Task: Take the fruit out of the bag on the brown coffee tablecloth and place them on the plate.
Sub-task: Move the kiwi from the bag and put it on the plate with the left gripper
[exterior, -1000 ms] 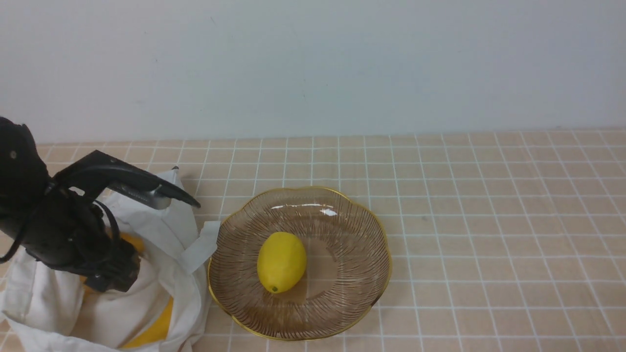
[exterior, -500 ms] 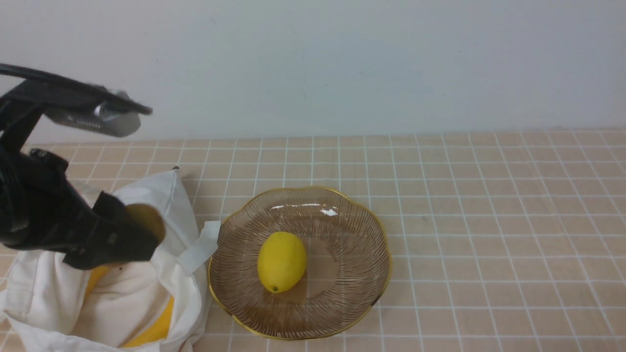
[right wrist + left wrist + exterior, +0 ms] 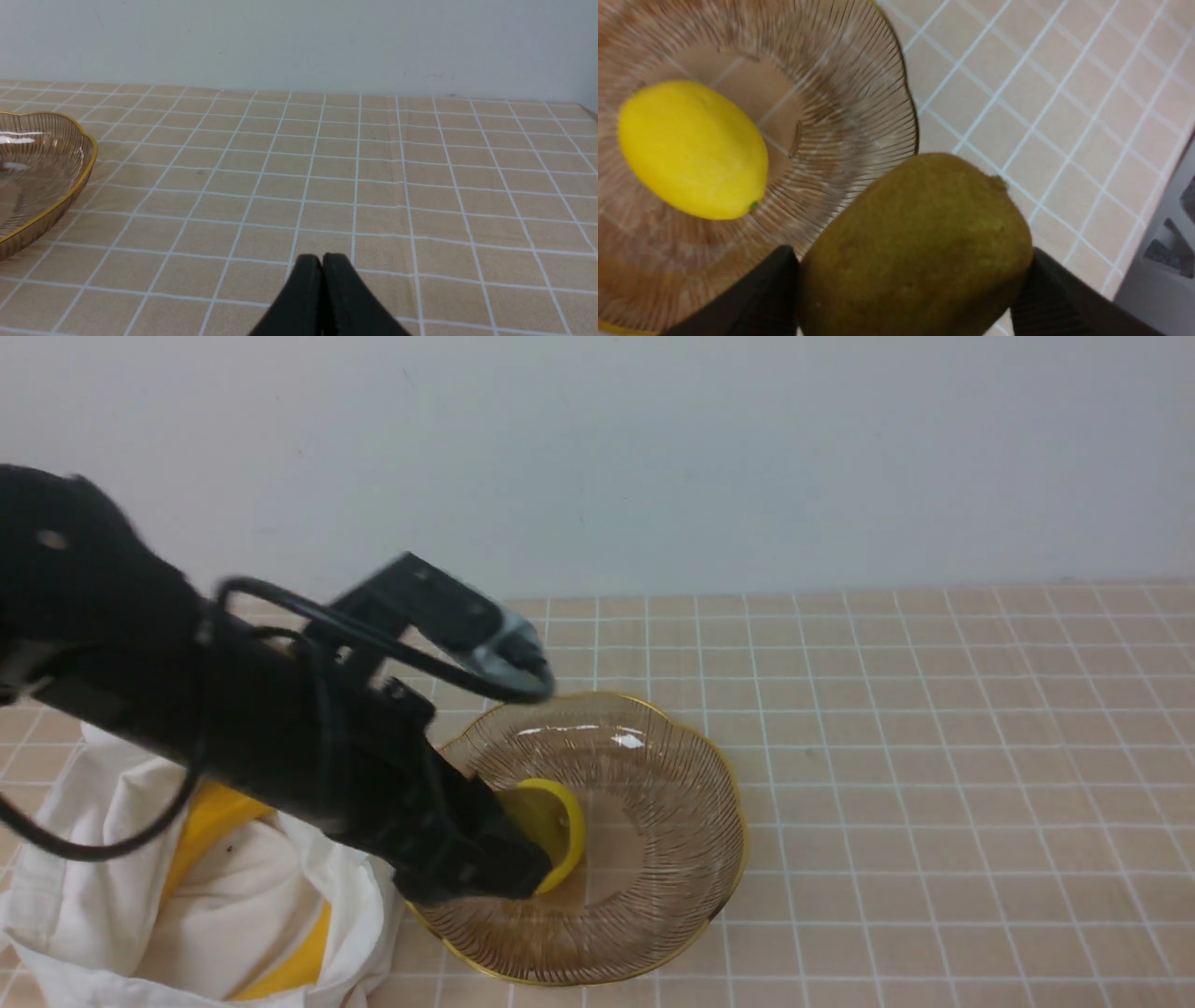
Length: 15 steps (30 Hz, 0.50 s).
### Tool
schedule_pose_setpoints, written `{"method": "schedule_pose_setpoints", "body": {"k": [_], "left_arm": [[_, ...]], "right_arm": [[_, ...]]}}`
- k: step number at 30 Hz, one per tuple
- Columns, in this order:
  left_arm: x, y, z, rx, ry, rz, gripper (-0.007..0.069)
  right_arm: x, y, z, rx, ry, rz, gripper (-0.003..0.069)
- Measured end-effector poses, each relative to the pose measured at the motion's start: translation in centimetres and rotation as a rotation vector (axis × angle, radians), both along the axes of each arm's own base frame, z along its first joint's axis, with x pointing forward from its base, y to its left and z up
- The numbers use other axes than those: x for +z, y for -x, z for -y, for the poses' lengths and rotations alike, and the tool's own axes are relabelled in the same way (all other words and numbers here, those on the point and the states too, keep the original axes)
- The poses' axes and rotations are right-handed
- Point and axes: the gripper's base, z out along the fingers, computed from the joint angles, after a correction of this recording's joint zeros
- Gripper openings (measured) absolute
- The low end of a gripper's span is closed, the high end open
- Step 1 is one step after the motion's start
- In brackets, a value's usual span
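My left gripper (image 3: 499, 868) is shut on the small brownish rough-skinned fruit (image 3: 920, 242) and holds it above the near left part of the brown ribbed glass plate (image 3: 695, 775). In the front view the arm partly hides this fruit. A smooth yellow lemon (image 3: 691, 149) lies in the middle of the plate (image 3: 859, 93), partly hidden behind the gripper in the front view (image 3: 565, 817). The white cloth bag (image 3: 252, 887) lies open left of the plate, with the yellow banana (image 3: 210, 812) showing inside. My right gripper (image 3: 322, 259) is shut and empty, low over the checked tablecloth (image 3: 373, 186).
The left arm (image 3: 187, 709) reaches across above the bag's mouth and the plate's left rim. The plate's gold rim (image 3: 88, 158) shows at the edge of the right wrist view. A pale wall (image 3: 653, 457) bounds the far side of the cloth.
My left gripper has risen out of the bag holding the brownish fruit and swung right, now over the plate and in front of the lemon. The bag's strap is now hidden.
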Motion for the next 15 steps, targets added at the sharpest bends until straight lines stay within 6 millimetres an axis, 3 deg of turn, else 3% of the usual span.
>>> {"method": "schedule_pose_setpoints", "body": {"k": [3, 8, 11, 15], "left_arm": [[-2.8, -1.2, 2.1, 0.037, -0.031, -0.051, 0.0517], [-6.5, -2.9, 3.7, 0.084, -0.065, -0.066, 0.0517], [-8.2, -4.0, 4.0, 0.133, -0.078, -0.059, 0.0517], [-9.0, -4.6, 4.1, 0.180, -0.077, -0.052, 0.0548]], "right_arm": [[0.0, 0.0, 0.0, 0.000, 0.000, 0.000, -0.0015], [0.0, 0.0, 0.0, 0.000, 0.000, 0.000, -0.0015], [0.0, 0.0, 0.0, 0.000, 0.000, 0.000, -0.0015], [0.0, 0.0, 0.0, 0.000, 0.000, 0.000, -0.0015]]}}
